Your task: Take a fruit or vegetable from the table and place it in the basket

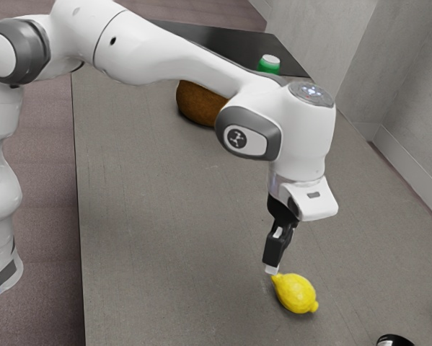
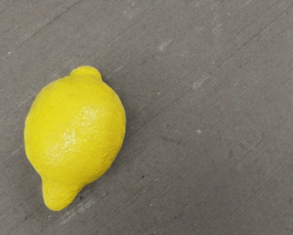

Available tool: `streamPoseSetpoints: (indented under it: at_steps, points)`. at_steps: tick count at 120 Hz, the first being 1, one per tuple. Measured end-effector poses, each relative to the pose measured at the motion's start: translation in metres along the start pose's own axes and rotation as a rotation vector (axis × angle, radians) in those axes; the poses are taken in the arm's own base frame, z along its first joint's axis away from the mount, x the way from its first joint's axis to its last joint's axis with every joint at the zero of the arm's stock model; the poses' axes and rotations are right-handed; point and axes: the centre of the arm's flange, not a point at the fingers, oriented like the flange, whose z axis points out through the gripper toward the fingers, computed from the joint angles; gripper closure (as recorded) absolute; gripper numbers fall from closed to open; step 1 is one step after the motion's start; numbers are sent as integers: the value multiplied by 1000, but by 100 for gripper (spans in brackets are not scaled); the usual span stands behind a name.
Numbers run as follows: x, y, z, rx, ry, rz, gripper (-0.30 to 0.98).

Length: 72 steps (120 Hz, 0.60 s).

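Observation:
The black gripper (image 1: 272,269) points down over the table in the exterior view, its tip just above and beside the lemon's end on the exterior view's left. Whether it touches the lemon cannot be told. The yellow lemon (image 1: 296,293) lies on its side on the grey table. From the hand's camera the whole lemon (image 2: 75,132) is visible on the tabletop. A rounded brown object (image 1: 198,103), possibly the basket, stands farther up the table, partly hidden behind the arm; its inside is out of sight.
A green container with a white top (image 1: 269,65) stands beyond the arm, near a dark surface (image 1: 223,45) at the table's far end. Dark objects, one of them black and white (image 1: 394,340), are cut off at the exterior view's lower right. Grey table (image 1: 151,238) surrounds the lemon.

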Motion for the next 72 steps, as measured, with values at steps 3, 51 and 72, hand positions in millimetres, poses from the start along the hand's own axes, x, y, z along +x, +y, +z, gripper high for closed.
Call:
streamPoseSetpoints:
  at_steps: [3, 51, 72]
  points:
    - [0, -1, 1, -2, -1, -6, 0]
    - [-5, 34, 1, 5, -77, -32, 0]
    - [-6, 29, 9, 10, -113, -68, 0]
